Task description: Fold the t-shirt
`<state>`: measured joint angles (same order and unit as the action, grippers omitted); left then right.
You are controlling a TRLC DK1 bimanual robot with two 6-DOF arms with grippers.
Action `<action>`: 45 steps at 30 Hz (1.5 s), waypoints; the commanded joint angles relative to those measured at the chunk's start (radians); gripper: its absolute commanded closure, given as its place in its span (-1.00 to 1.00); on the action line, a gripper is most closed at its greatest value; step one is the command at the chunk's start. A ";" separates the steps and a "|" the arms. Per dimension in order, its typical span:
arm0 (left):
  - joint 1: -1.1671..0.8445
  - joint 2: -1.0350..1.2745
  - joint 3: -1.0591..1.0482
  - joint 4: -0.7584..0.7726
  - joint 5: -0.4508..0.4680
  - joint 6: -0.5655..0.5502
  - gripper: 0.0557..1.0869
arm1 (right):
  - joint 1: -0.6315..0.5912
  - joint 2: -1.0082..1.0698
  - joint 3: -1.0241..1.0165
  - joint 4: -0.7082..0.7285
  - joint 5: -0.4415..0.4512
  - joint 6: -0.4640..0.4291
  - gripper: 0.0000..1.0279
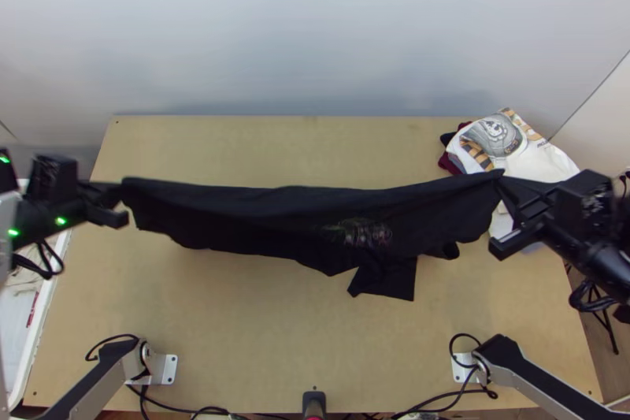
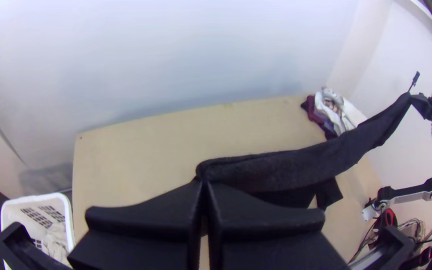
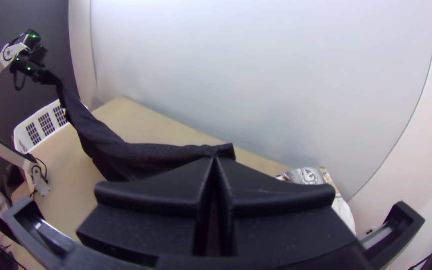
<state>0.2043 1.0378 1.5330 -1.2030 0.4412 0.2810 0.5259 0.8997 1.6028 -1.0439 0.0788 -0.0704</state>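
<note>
The black t-shirt point(image 1: 299, 219) hangs stretched in a long band between the two grippers above the table, with a dark print right of its middle and a flap dangling lower down. At its left end my left gripper point(image 1: 120, 198) is shut on one corner; in the left wrist view the cloth point(image 2: 286, 167) runs away from the left gripper point(image 2: 205, 182). The other end is pinched by my right gripper point(image 1: 508, 183). In the right wrist view the shirt point(image 3: 111, 147) leads from the right gripper point(image 3: 215, 160) toward the left arm.
A pile of clothes point(image 1: 504, 140), white and printed on top of dark red, lies at the table's far right corner. The wooden table point(image 1: 236, 325) is bare in front of the shirt. A white basket point(image 2: 66, 200) with cloth inside stands off the table's left side.
</note>
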 commanded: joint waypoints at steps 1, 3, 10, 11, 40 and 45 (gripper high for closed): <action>-0.086 0.143 0.487 -0.173 0.021 -0.051 0.92 | 0.065 0.007 0.163 -0.018 -0.004 0.032 0.95; -0.108 0.157 0.575 -0.185 0.021 -0.060 0.92 | 0.086 -0.004 0.212 -0.034 -0.002 0.029 0.95; -0.112 0.096 0.630 -0.175 0.014 -0.118 0.92 | 0.097 -0.013 0.342 -0.064 -0.004 0.072 0.95; -0.097 0.088 0.650 -0.175 0.013 -0.131 0.92 | 0.083 -0.018 0.352 -0.064 -0.005 0.080 0.95; 0.037 -0.202 0.647 -0.187 0.582 -0.333 0.92 | -0.296 -0.039 0.549 -0.189 -0.812 0.409 0.95; 0.032 -0.280 0.466 -0.187 0.611 -0.243 0.92 | -0.322 -0.087 0.447 -0.186 -0.832 0.412 0.95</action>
<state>0.2153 0.8337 2.1487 -1.4033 0.9672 -0.0257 0.2543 0.8650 2.1536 -1.2366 -0.6800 0.3229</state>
